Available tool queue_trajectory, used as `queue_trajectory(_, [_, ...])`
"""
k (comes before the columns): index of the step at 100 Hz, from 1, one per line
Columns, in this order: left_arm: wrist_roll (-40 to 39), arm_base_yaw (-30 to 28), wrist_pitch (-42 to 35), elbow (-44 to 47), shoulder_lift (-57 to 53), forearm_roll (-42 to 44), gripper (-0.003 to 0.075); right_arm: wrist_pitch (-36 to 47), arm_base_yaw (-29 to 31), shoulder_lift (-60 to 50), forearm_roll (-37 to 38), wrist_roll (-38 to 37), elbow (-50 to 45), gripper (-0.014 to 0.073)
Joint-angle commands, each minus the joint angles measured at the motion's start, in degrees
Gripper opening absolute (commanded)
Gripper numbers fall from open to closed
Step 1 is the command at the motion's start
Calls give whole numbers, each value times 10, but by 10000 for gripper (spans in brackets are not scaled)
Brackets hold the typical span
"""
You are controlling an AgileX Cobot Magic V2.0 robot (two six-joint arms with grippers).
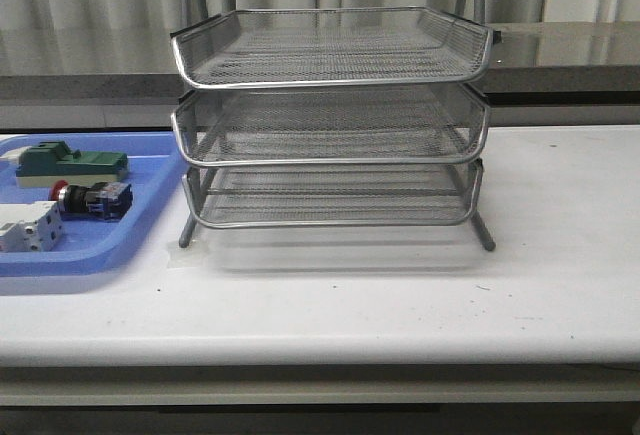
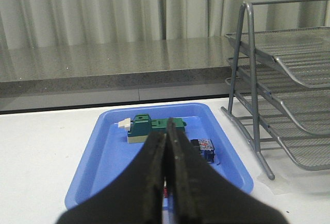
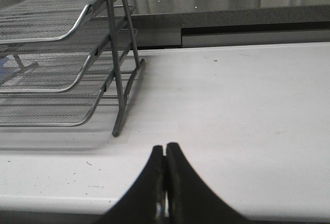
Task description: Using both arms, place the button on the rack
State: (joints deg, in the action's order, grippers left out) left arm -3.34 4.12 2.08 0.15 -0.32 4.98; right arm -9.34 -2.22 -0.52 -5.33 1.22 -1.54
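Two closed grippers, wrist views only

One rack (image 1: 330,120) with three mesh tiers stands on one table (image 1: 400,295). One blue tray (image 1: 100,245) holds three parts: one button (image 1: 92,198), one green block (image 1: 70,164) and one white module (image 1: 25,227). Two grippers show, left (image 2: 166,183) and right (image 3: 165,183).

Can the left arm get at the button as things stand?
Probably yes. The button lies exposed in the blue tray, nothing over it, and the left gripper, jaws shut, already faces the tray.
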Motion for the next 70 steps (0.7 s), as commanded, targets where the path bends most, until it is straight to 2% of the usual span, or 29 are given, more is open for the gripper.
queue_trajectory(1, [-3,-1,-44,25,-19,-4,-20,72,1,-10,5,2,10,-60])
queue_trajectory(11, [-3,-1,-44,25,-19,-4,-20,123,1,-10,-2,2,12,-60])
queue_trajectory(22, [-3,-1,-44,25,-19,-4,-20,110,1,-8,-51,2,42,-60])
queue_trajectory(37, [-3,-1,-44,25,-19,-4,-20,0,1,26,-125,2,114,-60])
queue_trajectory(60, [-3,-1,-44,25,-19,-4,-20,-189,1,177,-129,2,253,-60])
queue_trajectory(70, [-3,-1,-44,25,-19,-4,-20,-241,1,253,-141,2,306,-60])
